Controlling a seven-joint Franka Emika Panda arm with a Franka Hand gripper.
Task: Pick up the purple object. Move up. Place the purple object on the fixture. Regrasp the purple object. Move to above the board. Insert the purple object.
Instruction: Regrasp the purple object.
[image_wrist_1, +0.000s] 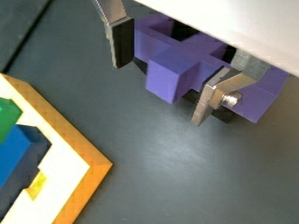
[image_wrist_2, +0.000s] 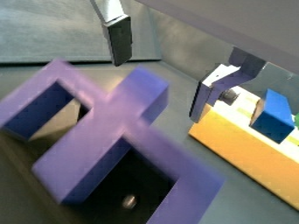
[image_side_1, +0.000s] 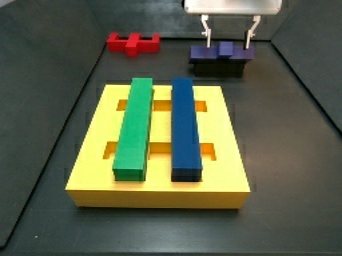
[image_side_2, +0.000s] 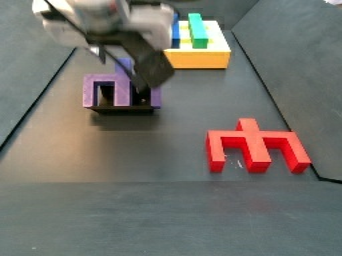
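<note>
The purple object (image_side_1: 203, 52) rests on top of the black fixture (image_side_1: 221, 70) at the back of the floor, legs down in a side view (image_side_2: 104, 92). My gripper (image_side_1: 227, 42) hangs just above it, open. In both wrist views the silver fingers (image_wrist_1: 117, 39) stand on either side of the piece's raised centre tab (image_wrist_1: 170, 79), with a gap on each side. The blurred purple object (image_wrist_2: 82, 140) fills much of a wrist view, below the gripper (image_wrist_2: 158, 87). The yellow board (image_side_1: 94, 150) with its green and blue bars lies apart from the fixture.
A red notched block (image_side_2: 254, 148) lies on the dark floor away from the fixture, also visible in a side view (image_side_1: 134, 42). Black walls edge the floor. The board's corner (image_wrist_1: 65, 166) shows near the gripper in a wrist view.
</note>
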